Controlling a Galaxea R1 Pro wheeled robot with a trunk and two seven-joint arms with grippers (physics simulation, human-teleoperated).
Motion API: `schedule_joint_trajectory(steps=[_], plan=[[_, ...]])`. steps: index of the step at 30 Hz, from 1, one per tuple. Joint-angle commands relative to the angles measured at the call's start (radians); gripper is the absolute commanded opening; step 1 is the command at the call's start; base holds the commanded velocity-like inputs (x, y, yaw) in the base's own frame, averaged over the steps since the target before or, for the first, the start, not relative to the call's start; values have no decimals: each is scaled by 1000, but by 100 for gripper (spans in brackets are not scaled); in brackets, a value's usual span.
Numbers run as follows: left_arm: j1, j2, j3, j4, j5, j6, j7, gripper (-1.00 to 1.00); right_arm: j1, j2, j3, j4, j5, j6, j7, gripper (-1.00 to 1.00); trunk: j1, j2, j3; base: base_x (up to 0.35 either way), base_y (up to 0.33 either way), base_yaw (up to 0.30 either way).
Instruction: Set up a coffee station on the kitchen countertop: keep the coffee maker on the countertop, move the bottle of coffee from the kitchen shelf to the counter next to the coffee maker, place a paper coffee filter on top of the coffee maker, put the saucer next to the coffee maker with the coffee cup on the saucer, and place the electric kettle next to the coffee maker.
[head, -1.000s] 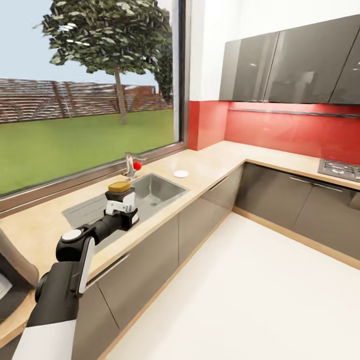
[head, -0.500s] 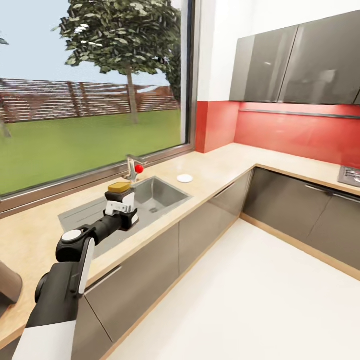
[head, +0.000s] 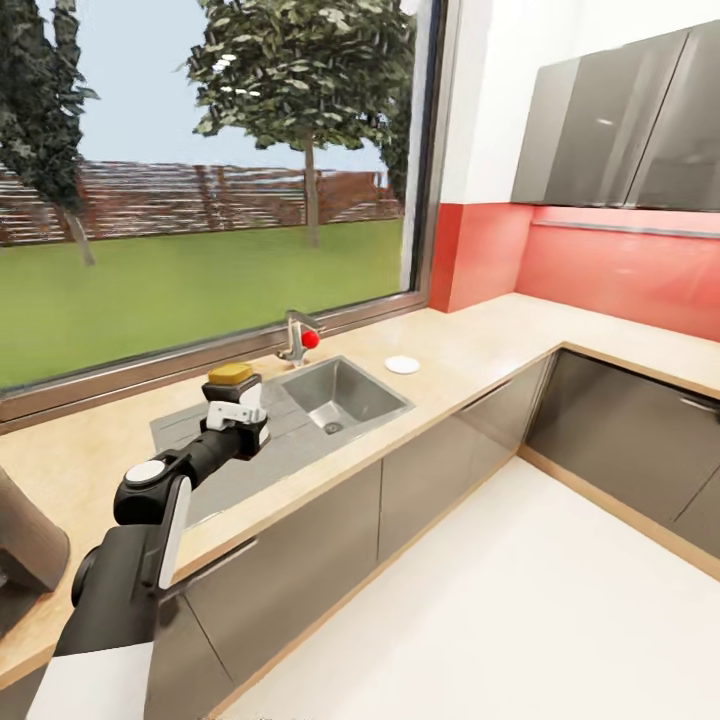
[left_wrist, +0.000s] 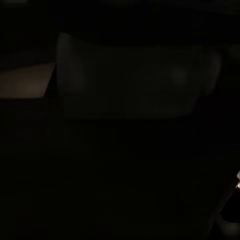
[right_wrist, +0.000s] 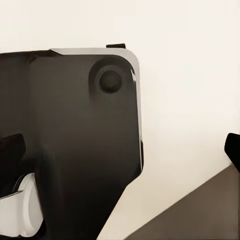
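At centre left your left gripper (head: 233, 398) is clamped on the small dark brown bottle of coffee with a yellow cap (head: 230, 375), above the long light-wood tabletop (head: 90, 455) left of its inset steel sink (head: 342, 392), with the small flat round white saucer (head: 402, 365) lying just right of that sink.

no legible text, labels or signs

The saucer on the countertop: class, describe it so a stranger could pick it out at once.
Find the big window, then the long light-wood countertop below it with its inset steel sink. Past the sink, toward the red corner wall, lies the saucer. It is small, flat, round and white, unlike the red-knobbed tap nearby.
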Motion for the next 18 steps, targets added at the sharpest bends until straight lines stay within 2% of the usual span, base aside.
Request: schedule_joint_trajectory(steps=[1,6,9,14,18], plan=[[-1,-1,2,-1,-11,2,-10,-100,0,0,0,0,-7,-4,0,100,1,-2,-2,4,-3,277],[-1,-2,0,-1,-11,2,-3,-100,0,0,0,0,-7,-4,0,100,1,-2,-2,1,-1,277],[-1,0,-52,-1,-13,2,31,-100,0,0,0,0,-7,-4,0,100,1,-2,-2,88,-41,257],[-1,4,-127,0,-12,3,151,-100,0,-1,1,-1,-6,-4,-1,100,1,-2,-2,213,-138,69],[-1,8,-129,1,-11,5,174,-100,0,-7,2,-2,-5,-4,0,100,1,-2,-2,258,-154,6]])
